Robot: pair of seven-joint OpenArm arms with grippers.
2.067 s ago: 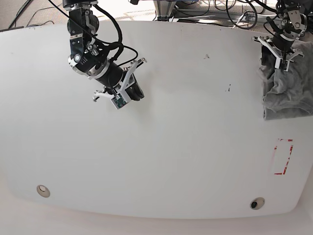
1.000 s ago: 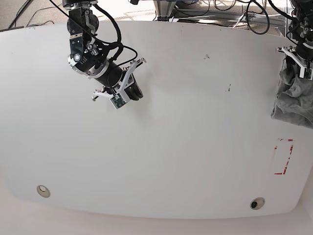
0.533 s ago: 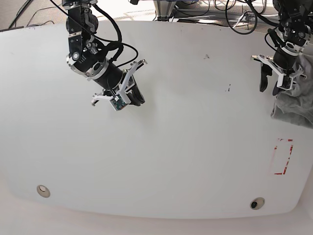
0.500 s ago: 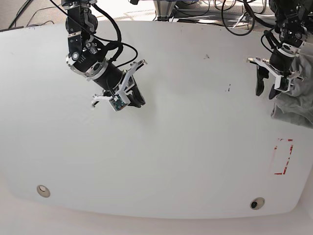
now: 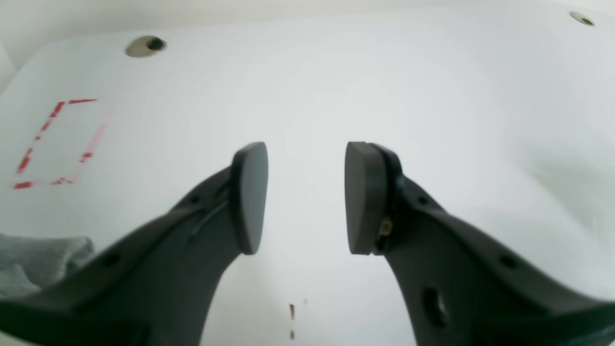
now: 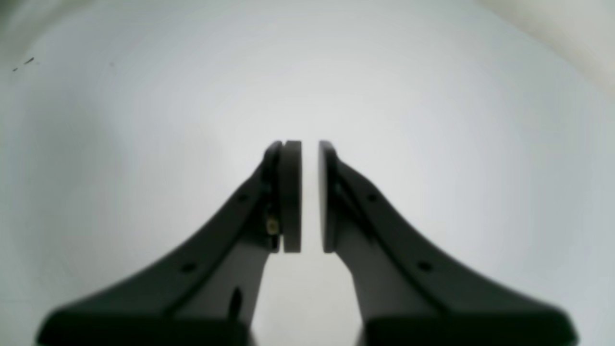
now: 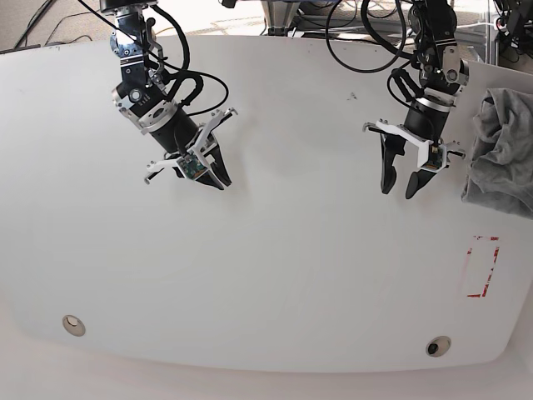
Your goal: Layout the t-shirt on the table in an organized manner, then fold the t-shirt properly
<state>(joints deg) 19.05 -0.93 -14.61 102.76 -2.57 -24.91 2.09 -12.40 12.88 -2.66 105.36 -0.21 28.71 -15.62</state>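
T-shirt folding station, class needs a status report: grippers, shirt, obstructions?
Left gripper open, empty, over bare table. Right gripper shut, empty. T-shirt bunched at table's edge, not held. Nothing in the way.

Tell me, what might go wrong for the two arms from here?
The crumpled heather-grey cotton t-shirt sits bunched at the white table's side edge, partly out of view, so it might slip off. The left claw hangs open and empty beside it. A blind grab could catch several layers, leaving it hard to spread.
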